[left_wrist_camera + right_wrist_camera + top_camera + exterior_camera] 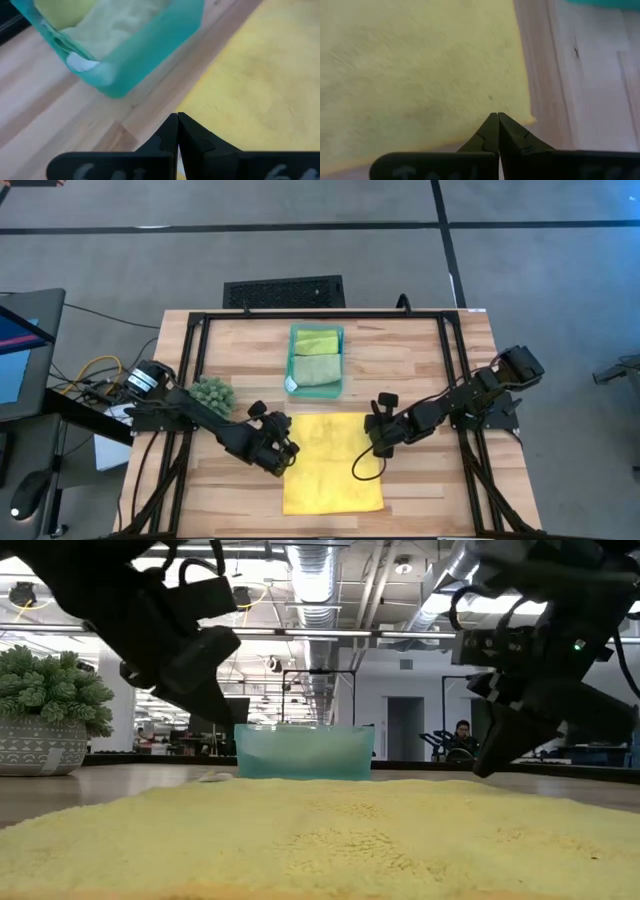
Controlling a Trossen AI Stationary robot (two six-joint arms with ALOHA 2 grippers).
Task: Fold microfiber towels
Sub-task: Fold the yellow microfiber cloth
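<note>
A yellow towel [333,465] lies spread flat on the wooden table, in the near middle. My left gripper [288,452] is shut with nothing in it and hangs above the towel's left edge; in the left wrist view its tips [177,117] are over the line between wood and cloth. My right gripper [382,446] is also shut with nothing in it, just above the towel's right edge. Its tips [495,116] are close to a corner of the towel [530,119]. A lime green towel [317,340] and a sage green towel [316,368] lie folded in the teal tray [342,362].
The teal tray [305,752] stands beyond the towel's far edge, mid-table. A dark-green spiky plant in a patterned pot [50,700] stands at the table's left [212,392]. A black frame [320,314] borders the table top. A person sits far off in the room [462,732].
</note>
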